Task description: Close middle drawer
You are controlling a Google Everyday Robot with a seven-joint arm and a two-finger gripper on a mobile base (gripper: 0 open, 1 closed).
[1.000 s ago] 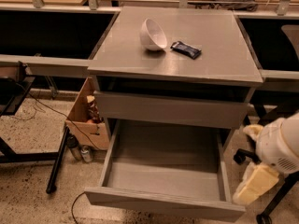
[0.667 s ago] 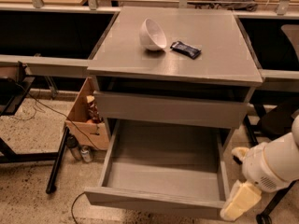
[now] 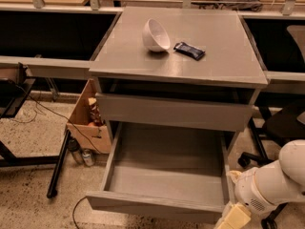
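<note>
The middle drawer (image 3: 162, 175) is pulled far out of the grey cabinet, so its empty grey box interior shows, with its plain front panel (image 3: 152, 205) near the bottom edge of the camera view. Above it, a shorter grey front panel (image 3: 174, 112) stands slightly out under the cabinet top. My gripper (image 3: 232, 219), cream-coloured on a white arm (image 3: 269, 182), is at the bottom right, just beside the front right corner of the open drawer. Its lower part is cut off by the frame edge.
A white bowl (image 3: 155, 35) lies tipped next to a dark snack packet (image 3: 189, 50) on the cabinet top (image 3: 214, 66). A cardboard box (image 3: 88, 120), cans (image 3: 83, 155) and a black stand leg (image 3: 58, 166) are on the floor at the left. An office chair (image 3: 281, 125) stands at the right.
My arm has swung down and to the left, bringing the gripper from beside the drawer's right wall to its front right corner. The drawer has not moved.
</note>
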